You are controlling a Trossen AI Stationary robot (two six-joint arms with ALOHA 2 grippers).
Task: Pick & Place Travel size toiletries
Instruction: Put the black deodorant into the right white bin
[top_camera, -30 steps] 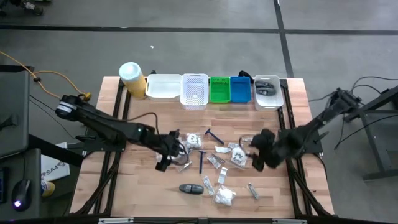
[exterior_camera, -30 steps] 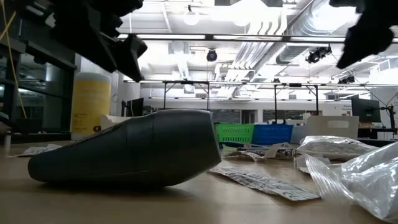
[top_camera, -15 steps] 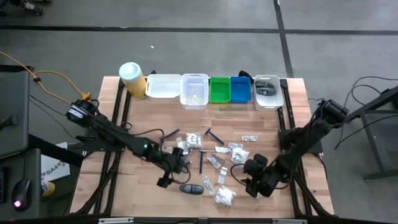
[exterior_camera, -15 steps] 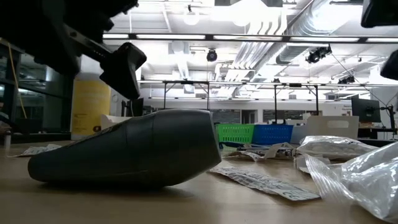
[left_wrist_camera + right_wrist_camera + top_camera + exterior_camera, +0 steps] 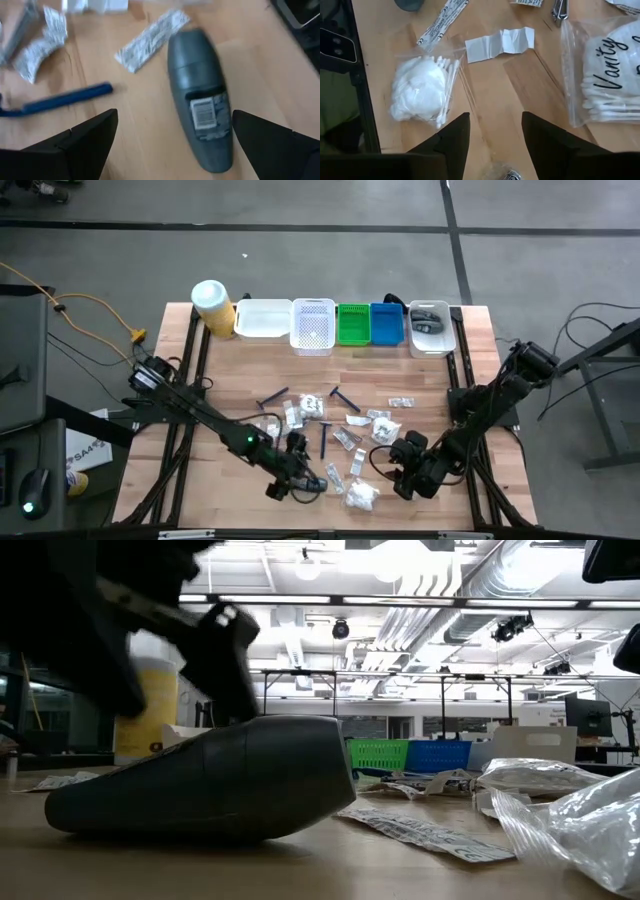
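The left pincer (image 5: 297, 483) hung wide open and empty just over the dark deodorant stick (image 5: 200, 117), seemingly lining up a grasp. Beside the stick lay a blue razor (image 5: 60, 100) and sachets (image 5: 150, 40); the right pincer (image 5: 405, 470), partly open and empty, hovered beyond them over bare table between two cotton-swab bags.

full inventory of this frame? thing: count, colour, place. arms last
Canister: one, yellow with white lid, far left end of the bin row.
Bins: five along the far edge: white tub, white basket, green, blue, clear tray holding dark items.
Dark grey oval bottle: one, near edge, under the left gripper.
Blue sticks: three or so, mid-table.
Sachets and small packets: many, clear and white, scattered mid-table.
Cotton swab bags: two, clear, near the right gripper.
Table: one, light wood.
Left gripper: open, over the grey bottle.
Right gripper: open, low over the table's near right.
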